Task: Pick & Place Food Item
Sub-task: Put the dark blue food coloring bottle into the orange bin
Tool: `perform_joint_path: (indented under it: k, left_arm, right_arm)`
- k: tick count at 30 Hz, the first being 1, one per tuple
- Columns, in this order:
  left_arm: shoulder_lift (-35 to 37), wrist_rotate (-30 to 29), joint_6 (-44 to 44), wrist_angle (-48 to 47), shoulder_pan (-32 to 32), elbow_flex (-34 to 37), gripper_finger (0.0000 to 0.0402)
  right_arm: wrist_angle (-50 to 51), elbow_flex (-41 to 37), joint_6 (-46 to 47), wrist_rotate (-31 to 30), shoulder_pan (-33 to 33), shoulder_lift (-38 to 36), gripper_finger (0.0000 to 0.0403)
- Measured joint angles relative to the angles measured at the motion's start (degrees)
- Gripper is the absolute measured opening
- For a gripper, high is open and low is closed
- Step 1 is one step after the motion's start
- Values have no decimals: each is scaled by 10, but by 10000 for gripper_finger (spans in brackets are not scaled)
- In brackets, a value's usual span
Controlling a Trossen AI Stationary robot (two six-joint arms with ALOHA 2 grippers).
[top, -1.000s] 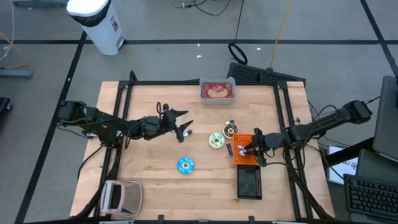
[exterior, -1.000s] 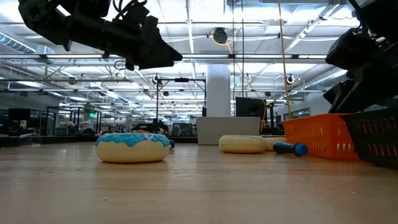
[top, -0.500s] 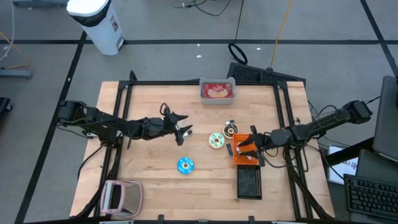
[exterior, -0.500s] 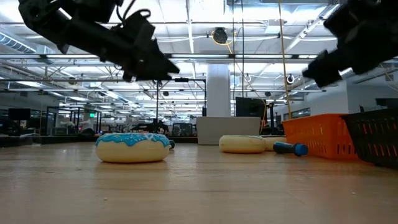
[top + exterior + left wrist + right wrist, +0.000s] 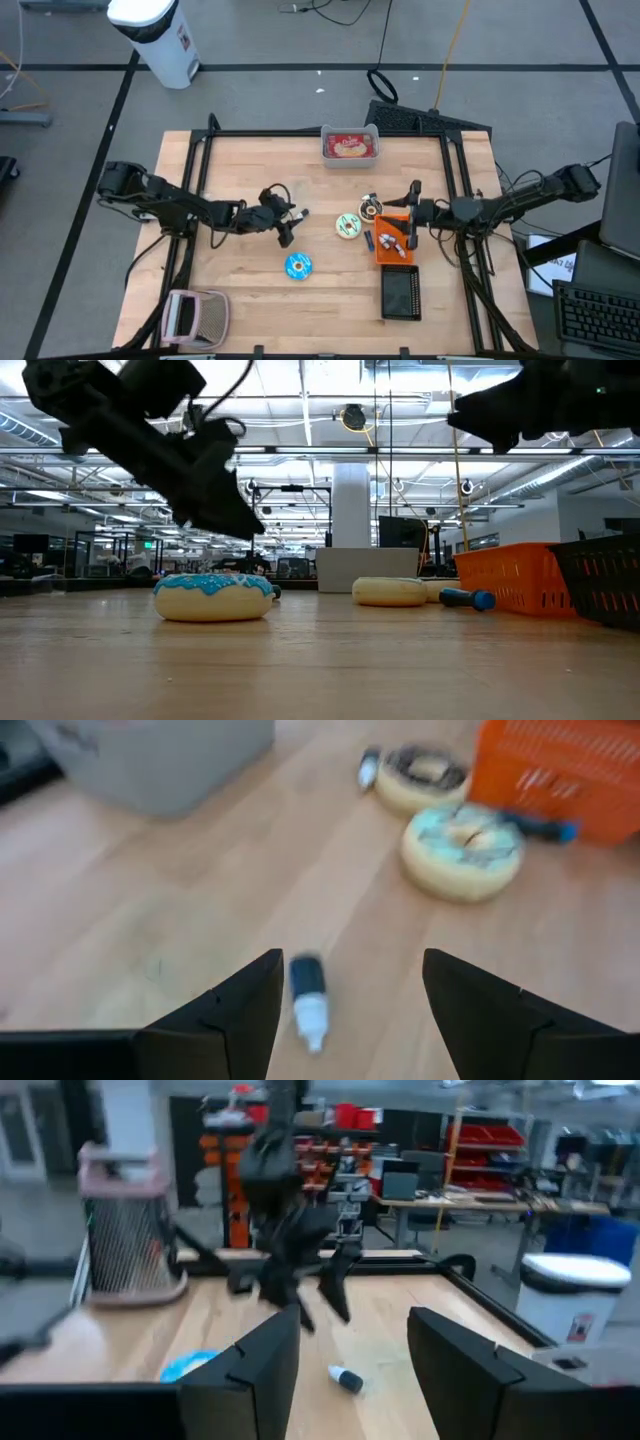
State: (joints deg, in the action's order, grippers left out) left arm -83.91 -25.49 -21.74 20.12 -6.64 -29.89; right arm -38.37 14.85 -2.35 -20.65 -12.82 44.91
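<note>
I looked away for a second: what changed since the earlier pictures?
The right gripper lifted up off the orange basket and opened, holding nothing. The left gripper drew back and tipped down toward the small marker. Donuts, basket and bins stayed put.

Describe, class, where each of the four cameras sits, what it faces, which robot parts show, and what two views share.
High: overhead, straight down; both arms, left gripper, right gripper.
Low: table height, across the table; arms overhead.
Left wrist: past its own fingers at the small bottle.
Right wrist: past its fingers toward the left arm.
Shared: the blue donut in high and low.
</note>
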Motion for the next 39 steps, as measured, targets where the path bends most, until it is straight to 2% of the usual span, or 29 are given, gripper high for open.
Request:
perform_joint_path:
  k: [6,14,22,29,33,39]
  left_arm:
    - [-60,-35,-24,5,16,-3,241]
    - [-117,4,-26,59,33,-4,241]
    - [-170,-2,-26,77,33,-5,241]
    - [-187,-9,-23,89,32,-7,238]
    - [-188,-5,-12,90,33,-7,201]
    - [-189,1,-9,92,33,-7,103]
  right_arm:
    - [9,0,30,31,38,0,173]
    - [14,0,27,44,47,0,169]
    - [18,0,17,44,47,0,169]
    - [18,0,15,43,47,0,165]
    - [18,0,15,43,47,0,164]
    - [18,0,17,42,47,0,164]
